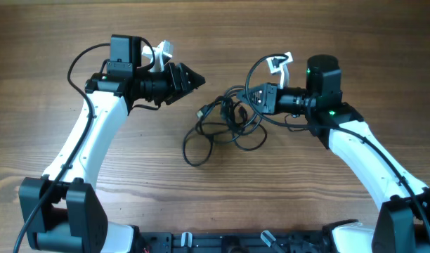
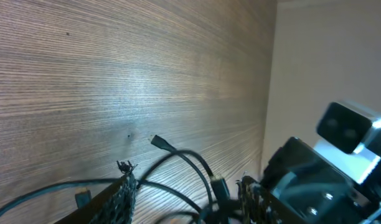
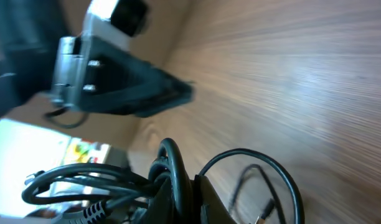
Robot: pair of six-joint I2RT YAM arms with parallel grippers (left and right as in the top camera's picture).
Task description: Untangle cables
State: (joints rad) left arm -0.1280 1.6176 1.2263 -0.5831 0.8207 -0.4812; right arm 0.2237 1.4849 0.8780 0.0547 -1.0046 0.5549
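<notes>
My right gripper (image 1: 251, 97) is closed tight on a bunch of strands at the right edge of the cables (image 1: 222, 125); in the right wrist view the cords pile up against its fingertips. From that grip the cables spill left and toward the near side as loose loops hanging above the wooden table (image 1: 215, 28), with one large loop nearest me and a plug end (image 1: 202, 112) pointing left. My left gripper (image 1: 194, 79) is up at the far left, apart from the cables. Its fingers (image 2: 125, 196) stand apart with nothing between them, and the tip points right toward the cables.
</notes>
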